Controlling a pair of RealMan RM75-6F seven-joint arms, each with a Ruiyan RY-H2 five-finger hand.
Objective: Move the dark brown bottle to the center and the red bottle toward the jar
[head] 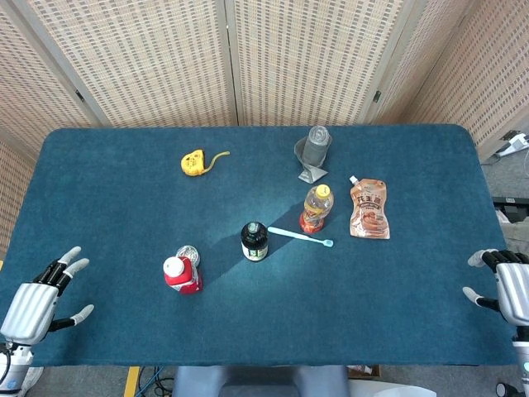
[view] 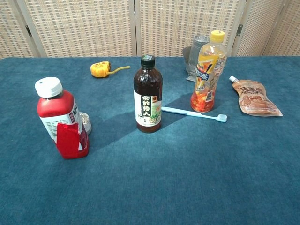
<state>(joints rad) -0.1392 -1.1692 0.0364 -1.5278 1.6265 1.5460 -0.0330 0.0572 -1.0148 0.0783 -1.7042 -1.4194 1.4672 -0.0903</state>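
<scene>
dark brown bottle (head: 254, 241) upright at table centre; red bottle (head: 181, 274) touching small jar (head: 188, 254). left hand (head: 33, 300) and right hand (head: 511, 291) released, empty.

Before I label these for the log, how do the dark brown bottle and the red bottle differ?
The dark brown bottle is tall and slim with a small dark cap; the red bottle is shorter and squatter with a wide white cap. The dark brown bottle stands near the table's middle beside the toothbrush; the red bottle stands further left. Both stand upright, capped and unheld.
</scene>
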